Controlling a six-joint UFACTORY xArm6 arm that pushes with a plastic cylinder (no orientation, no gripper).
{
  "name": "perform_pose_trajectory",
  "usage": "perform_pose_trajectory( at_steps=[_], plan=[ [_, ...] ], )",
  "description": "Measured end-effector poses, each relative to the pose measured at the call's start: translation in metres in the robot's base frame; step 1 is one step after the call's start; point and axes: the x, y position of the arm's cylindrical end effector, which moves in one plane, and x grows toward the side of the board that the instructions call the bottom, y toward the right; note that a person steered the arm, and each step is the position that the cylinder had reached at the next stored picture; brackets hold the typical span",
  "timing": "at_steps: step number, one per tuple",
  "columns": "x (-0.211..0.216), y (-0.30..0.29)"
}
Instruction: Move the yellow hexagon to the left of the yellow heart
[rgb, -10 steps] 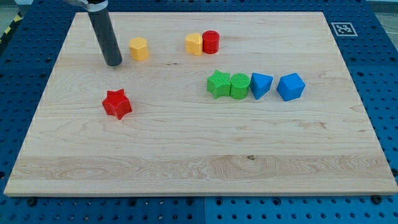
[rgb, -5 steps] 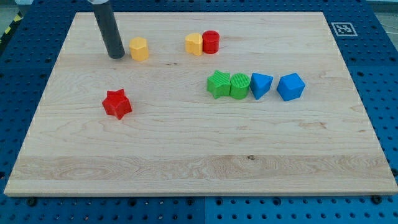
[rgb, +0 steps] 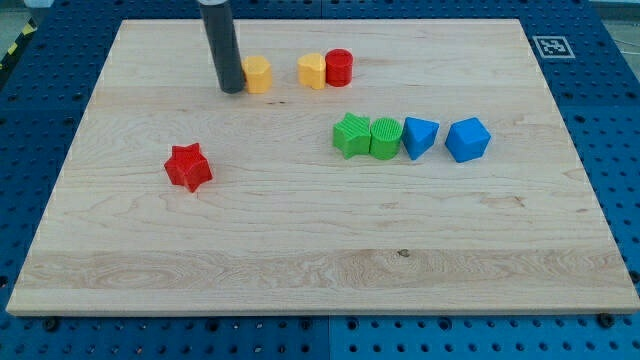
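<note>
Over the last second my tip (rgb: 233, 90) had shoved the yellow hexagonal plastic block (rgb: 258, 74) rightward along the wooden worktop (rgb: 300, 230), upper centre of frame. It sat near the yellow heart-shaped block (rgb: 312, 71), on its left, so the task looked nearly done. There were 0 jaws, just a bare rod touching the hexagon's left side.

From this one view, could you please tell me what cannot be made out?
- Yellow hexagon: its left edge sits behind my tip, so contact cannot be confirmed.
- Rod: its upper part is cut off by the view's top.
- Yellow heart and red cylinder: touching or just apart is unclear.
- Marker: too small to read.
</note>
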Motion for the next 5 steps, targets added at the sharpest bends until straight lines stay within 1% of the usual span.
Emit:
perform_pose_trajectory(
  at_steps=[3,4,5],
  plan=[
    [0.0,0.036],
    [0.0,0.036],
    [-0.007,0.011]
  ],
)
